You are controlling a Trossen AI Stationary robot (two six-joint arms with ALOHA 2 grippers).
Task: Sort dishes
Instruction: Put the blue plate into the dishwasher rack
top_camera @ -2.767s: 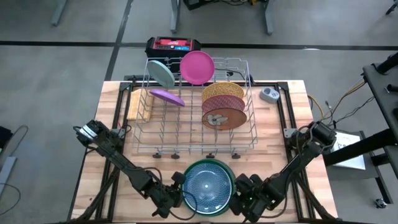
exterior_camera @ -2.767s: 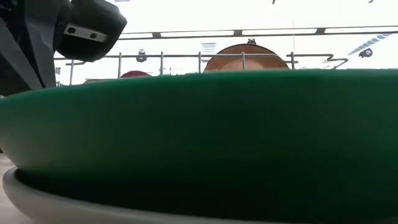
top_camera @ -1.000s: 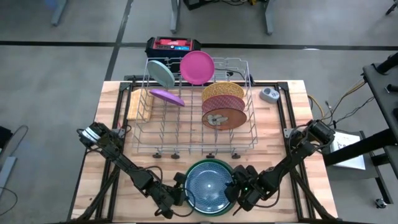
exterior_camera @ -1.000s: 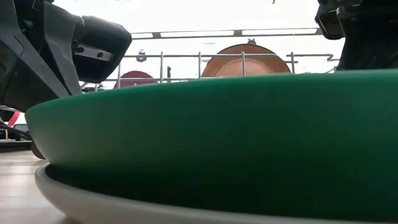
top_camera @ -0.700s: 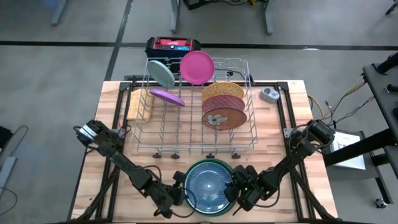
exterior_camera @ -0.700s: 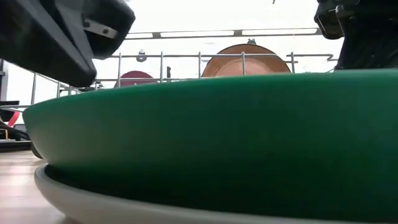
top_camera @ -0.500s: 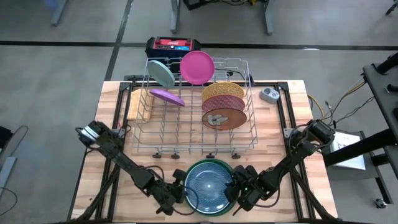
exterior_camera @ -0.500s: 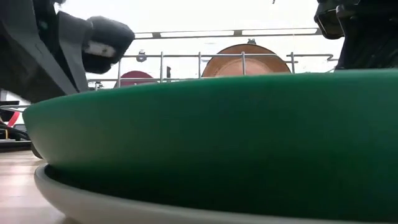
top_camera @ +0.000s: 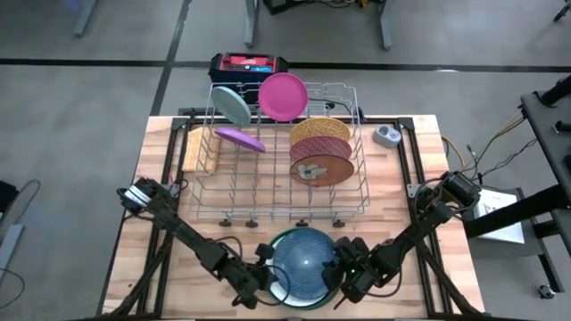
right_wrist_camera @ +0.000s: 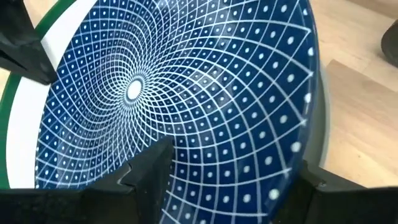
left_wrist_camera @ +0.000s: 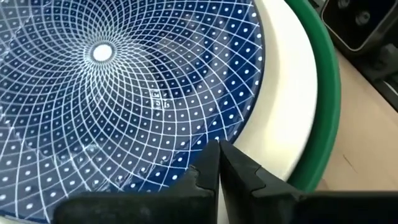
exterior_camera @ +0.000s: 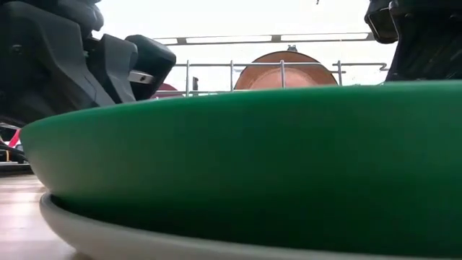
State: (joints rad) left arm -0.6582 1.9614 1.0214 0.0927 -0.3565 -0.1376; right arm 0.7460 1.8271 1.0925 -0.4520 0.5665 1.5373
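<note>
A blue patterned plate (top_camera: 305, 260) lies on top of a white plate (left_wrist_camera: 286, 118) and a green plate (top_camera: 332, 245), stacked at the table's near edge. In the low view the green plate (exterior_camera: 245, 166) fills the picture, with a pale plate (exterior_camera: 108, 235) under it. My left gripper (top_camera: 264, 273) is shut at the blue plate's left rim. At the stack's right side my right gripper (top_camera: 343, 272) is open. One of its fingers (right_wrist_camera: 149, 168) stands over the blue plate (right_wrist_camera: 174, 99) and the other (right_wrist_camera: 314, 186) past its edge. My left gripper meets the blue plate's rim (left_wrist_camera: 208, 152) with its shut fingertips, coming low from the table's left. The rim does not lie between the fingers. The plate is tilted, its right side raised off the white plate. My right gripper: whether it touches the blue plate, I cannot tell.
A silver wire rack (top_camera: 268, 201) fills the table's middle, with pale blue (top_camera: 234, 105), pink (top_camera: 284, 96) and purple (top_camera: 239, 138) plates and a row of yellow (top_camera: 319, 130), maroon (top_camera: 319, 149) and brown (top_camera: 319, 169) ones. A small grey device (top_camera: 386, 135) lies far right.
My left gripper has gone toward the table's right edge, up to the blue plate's rim. The blue plate has shifted a little toward the right and far side, baring a crescent of the white plate at its near left.
</note>
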